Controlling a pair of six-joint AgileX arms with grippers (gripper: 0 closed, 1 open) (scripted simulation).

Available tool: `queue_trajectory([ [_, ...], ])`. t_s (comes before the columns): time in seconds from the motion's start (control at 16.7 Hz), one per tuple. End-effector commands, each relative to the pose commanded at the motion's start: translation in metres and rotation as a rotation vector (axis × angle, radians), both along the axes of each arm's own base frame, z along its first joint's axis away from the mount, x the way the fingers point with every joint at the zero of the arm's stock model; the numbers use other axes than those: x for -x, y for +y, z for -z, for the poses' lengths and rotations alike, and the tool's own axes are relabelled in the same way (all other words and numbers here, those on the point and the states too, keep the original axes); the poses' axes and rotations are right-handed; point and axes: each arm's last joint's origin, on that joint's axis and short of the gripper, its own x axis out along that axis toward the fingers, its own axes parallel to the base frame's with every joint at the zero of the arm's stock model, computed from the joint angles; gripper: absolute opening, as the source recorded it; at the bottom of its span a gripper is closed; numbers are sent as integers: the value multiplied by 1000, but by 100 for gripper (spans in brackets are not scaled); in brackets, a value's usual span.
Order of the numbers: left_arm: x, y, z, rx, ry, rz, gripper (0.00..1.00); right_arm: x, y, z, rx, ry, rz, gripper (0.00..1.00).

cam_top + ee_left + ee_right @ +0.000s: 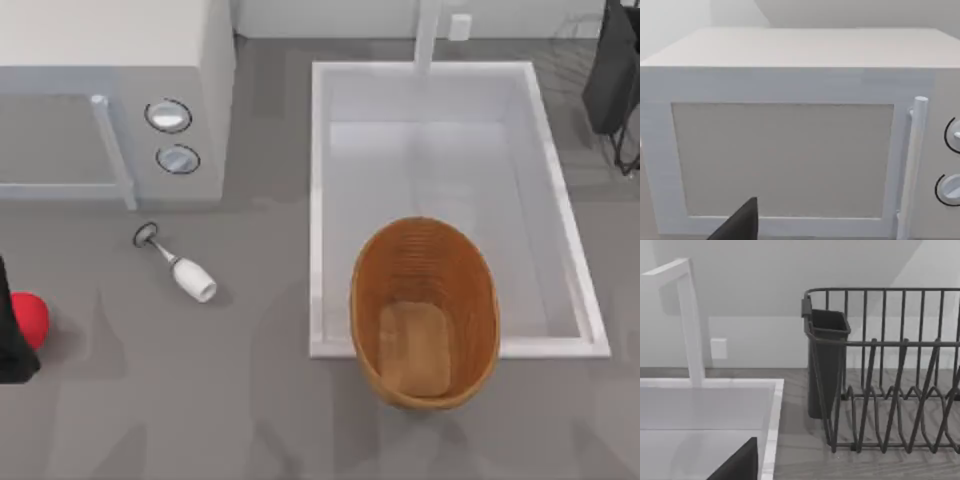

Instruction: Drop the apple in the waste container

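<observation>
Far left of the waste container (425,312), which holds nothing, my left gripper (12,335) partly hides the apple (30,318); I cannot tell its fingers.

Red apple (30,319) at table's far left edge. Oval orange-brown wicker waste container (425,312) upright, overlapping sink's front rim.
</observation>
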Motion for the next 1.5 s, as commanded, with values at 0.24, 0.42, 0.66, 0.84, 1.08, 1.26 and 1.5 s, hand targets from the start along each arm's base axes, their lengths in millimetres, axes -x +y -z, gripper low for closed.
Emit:
queue_trajectory([
  [0.24, 0, 0, -4, -1, 30, -2, 100, 0, 0, 0, 0, 0, 0, 100],
  [0.42, -4, 1, -19, -4, 147, -4, 100, 0, 0, 0, 0, 0, 0, 100],
  [0.66, -25, 1, -48, -8, 417, -1, 100, 0, 0, 0, 0, 0, 0, 100],
  [0.84, -58, 2, -65, -11, 665, 3, 100, 0, 0, 0, 0, 0, 0, 100],
  [1.08, -117, 3, -65, -13, 1013, 6, 100, 0, 0, 0, 0, 0, 0, 100],
  [1.26, -158, 5, -50, -10, 1248, 3, 100, 0, 0, 0, 0, 0, 0, 100],
  [1.5, -195, 9, -27, -3, 1475, -8, 100, 0, 0, 0, 0, 0, 0, 100],
])
